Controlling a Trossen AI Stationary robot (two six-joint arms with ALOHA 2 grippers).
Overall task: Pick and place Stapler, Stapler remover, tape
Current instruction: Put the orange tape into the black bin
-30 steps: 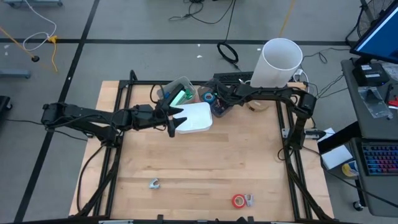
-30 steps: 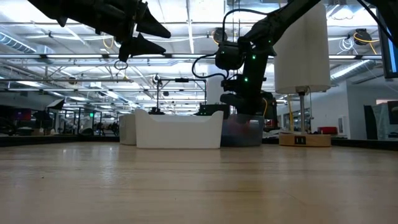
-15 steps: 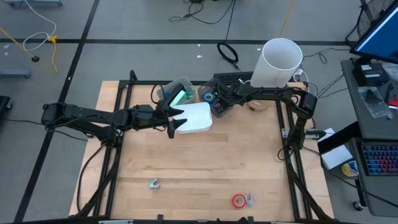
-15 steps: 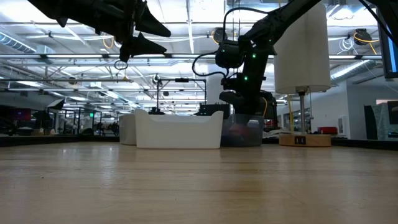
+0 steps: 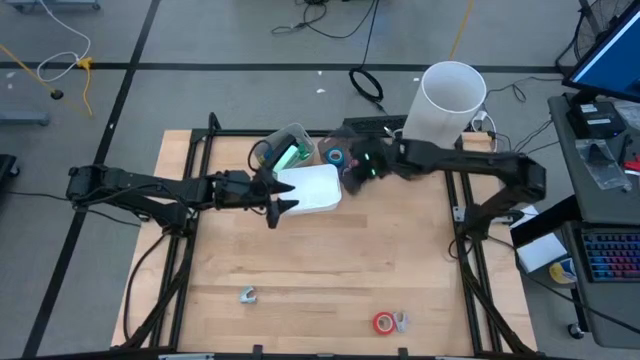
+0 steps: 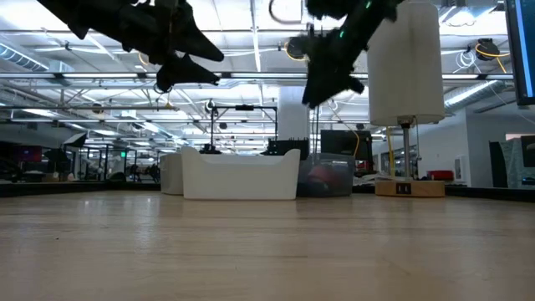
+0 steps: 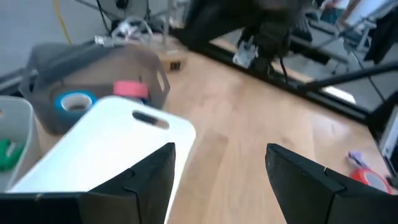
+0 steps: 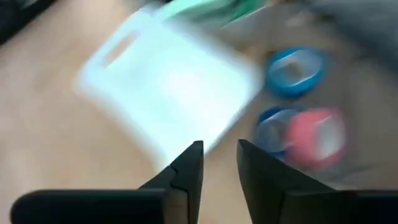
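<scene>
While the left gripper (image 5: pixel 283 197) hovers with fingers spread wide over the left edge of the white bin (image 5: pixel 312 187), the right gripper (image 8: pixel 217 163) hangs above the clear bin (image 7: pixel 93 68), empty, fingers a narrow gap apart. Blue tape (image 8: pixel 296 70) and pink tape (image 8: pixel 314 137) lie inside; another red tape (image 5: pixel 383 322) rests on the table's (image 5: pixel 330 260) front edge.

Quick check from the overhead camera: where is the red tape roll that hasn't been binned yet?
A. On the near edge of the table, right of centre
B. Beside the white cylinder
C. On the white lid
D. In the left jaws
A: the red tape roll lies on the bare table at its near edge, far from both arms.
</scene>
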